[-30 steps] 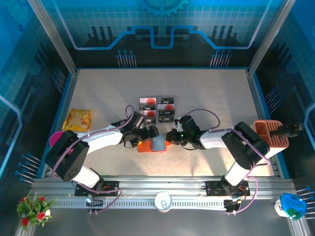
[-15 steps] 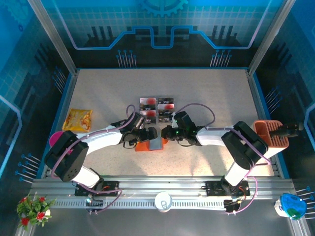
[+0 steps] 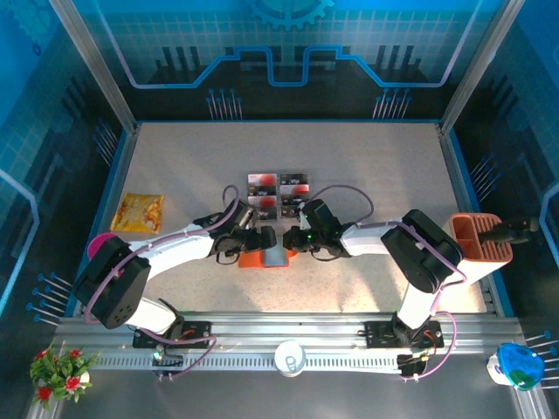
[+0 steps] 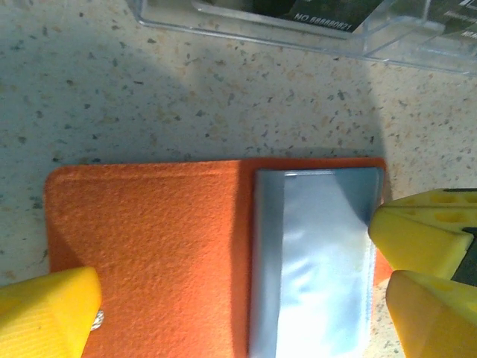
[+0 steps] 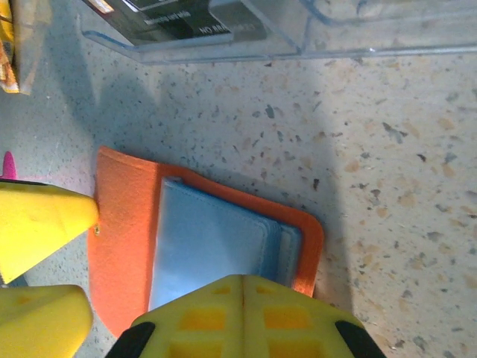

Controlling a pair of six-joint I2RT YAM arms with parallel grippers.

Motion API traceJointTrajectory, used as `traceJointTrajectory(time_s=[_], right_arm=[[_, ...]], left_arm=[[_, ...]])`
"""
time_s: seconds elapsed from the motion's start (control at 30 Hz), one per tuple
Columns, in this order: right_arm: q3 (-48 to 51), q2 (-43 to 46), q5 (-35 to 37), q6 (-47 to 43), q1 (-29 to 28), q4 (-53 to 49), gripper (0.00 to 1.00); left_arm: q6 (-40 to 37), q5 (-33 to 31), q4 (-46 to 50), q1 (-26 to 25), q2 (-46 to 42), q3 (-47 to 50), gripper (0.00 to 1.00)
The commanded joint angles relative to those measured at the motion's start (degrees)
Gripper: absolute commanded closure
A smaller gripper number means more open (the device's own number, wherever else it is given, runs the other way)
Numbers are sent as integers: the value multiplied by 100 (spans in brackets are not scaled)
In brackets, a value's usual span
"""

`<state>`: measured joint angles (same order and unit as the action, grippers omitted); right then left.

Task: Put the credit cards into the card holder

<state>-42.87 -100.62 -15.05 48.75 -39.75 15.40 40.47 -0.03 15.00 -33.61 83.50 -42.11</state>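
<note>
Left claw [image 4: 238,306] gapes wide over the small orange felt card holder [image 4: 149,246] — right claw [image 5: 242,287], shut tight, sits at its 3 o'clock edge. Flat black-and-red credit cards [image 3: 279,194] lie at 12 o'clock.

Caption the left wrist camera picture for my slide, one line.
Left gripper spread wide across the open orange felt card holder, grey-blue pocket up, on the speckled table; clear plastic card case behind.

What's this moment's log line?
card holder: open, flat on table; credit cards: not yet inside; left jaws: open over holder; right jaws: shut beside holder
</note>
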Motion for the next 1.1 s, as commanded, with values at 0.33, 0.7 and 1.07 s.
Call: traceJointTrajectory(time_s=[0.33,0.7,1.07], right_arm=[[-263,-306,-53,-242,-84,-540,100],[-503,-480,-144,-232,-198,-670,100],[-423,-299,-168,-123,-158,-575,99]], left_arm=[[-502,-389,147,-120,140,194,2],[-609,-557,137,-205,282,242,3],[-658,-561,60,-241,386,427,30]])
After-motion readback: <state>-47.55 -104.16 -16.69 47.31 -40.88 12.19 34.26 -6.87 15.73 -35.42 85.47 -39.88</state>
